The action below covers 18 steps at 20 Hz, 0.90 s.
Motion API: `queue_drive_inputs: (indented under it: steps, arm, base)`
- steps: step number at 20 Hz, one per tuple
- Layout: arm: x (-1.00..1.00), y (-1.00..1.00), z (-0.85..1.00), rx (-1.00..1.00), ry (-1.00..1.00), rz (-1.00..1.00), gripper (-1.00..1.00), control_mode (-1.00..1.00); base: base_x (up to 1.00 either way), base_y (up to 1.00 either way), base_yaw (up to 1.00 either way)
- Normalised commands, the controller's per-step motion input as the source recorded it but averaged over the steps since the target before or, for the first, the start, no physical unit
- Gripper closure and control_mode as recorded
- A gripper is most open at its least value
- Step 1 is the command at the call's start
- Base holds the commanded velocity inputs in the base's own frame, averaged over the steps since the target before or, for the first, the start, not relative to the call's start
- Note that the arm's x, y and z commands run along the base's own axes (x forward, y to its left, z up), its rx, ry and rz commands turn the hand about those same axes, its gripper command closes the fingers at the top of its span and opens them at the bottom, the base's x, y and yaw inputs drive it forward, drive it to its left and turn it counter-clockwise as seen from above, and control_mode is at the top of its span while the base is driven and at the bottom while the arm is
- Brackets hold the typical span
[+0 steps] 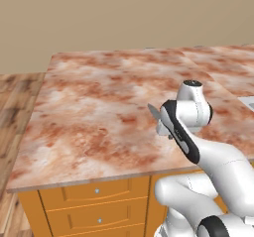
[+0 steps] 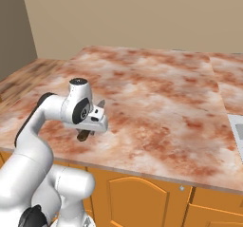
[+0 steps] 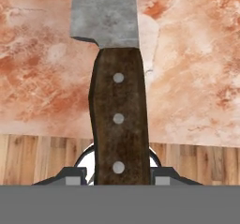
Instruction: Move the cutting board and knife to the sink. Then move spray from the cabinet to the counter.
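Observation:
My gripper is shut on the knife, whose dark riveted handle sits between the fingers while the grey blade points away from the hand. The gripper hovers just above the counter near its front edge, with the blade tip sticking out to the left. From the other side, the gripper shows the handle end below it, over the counter. A light grey corner of the sink sits at the far right, also the sink. Cutting board and spray are out of view.
Orange drawers with small knobs run under the counter's front edge. Wooden floor lies to the left of the counter and shows below the knife as floor. A beige wall stands behind.

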Motion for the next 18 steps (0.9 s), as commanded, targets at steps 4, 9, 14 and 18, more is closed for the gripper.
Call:
queue_drive_inputs:
  steps: [4,9,14,18]
  arm:
    - [0.00,0.00,0.00,0.00,0.00,0.00,1.00,1.00]
    - [0.00,0.00,0.00,0.00,0.00,0.00,1.00,1.00]
    - [0.00,0.00,0.00,0.00,0.00,0.00,1.00,1.00]
    - [0.00,0.00,0.00,0.00,0.00,0.00,1.00,1.00]
  base:
    - [-0.26,-0.69,0.00]
    - [-0.24,-0.98,-0.01]
    - [0.00,-1.00,0.00]
    - [0.00,-1.00,-0.01]
